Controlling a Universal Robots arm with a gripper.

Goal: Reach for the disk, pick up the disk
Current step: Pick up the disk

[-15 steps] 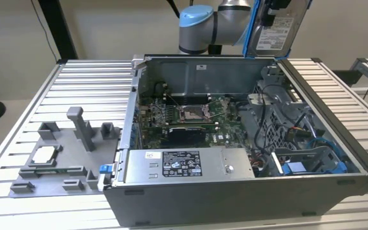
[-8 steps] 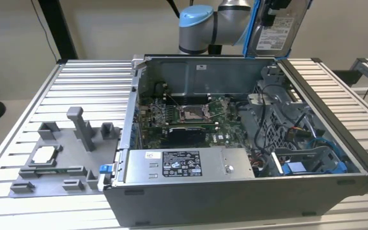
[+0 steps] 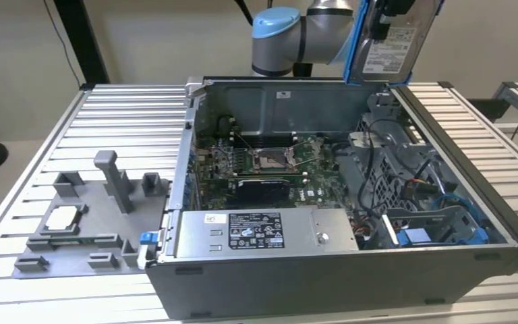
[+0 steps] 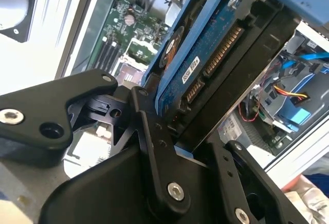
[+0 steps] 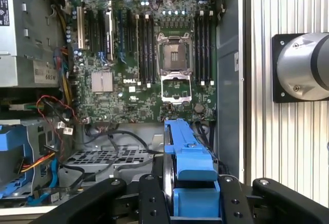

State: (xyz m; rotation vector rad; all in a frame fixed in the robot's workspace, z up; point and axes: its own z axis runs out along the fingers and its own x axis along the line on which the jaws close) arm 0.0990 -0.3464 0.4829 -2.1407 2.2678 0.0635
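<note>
The disk (image 3: 390, 44) hangs upright above the far right corner of the open computer case, its white label facing the exterior view and a blue rail along its edge. In the second wrist view my gripper (image 4: 191, 131) is shut on the disk (image 4: 216, 54), whose blue circuit board and connector face the camera between the black fingers (image 4: 154, 147). In the first wrist view the disk's blue rail (image 5: 187, 157) sits clamped in the gripper (image 5: 191, 203), high over the motherboard.
The open computer case (image 3: 331, 277) lies on the slatted table, with its motherboard (image 3: 268, 162), a grey box with a sticker (image 3: 259, 233) and blue drive bays (image 3: 430, 233) inside. A grey fixture holding a white chip (image 3: 64, 217) stands at the exterior view's left.
</note>
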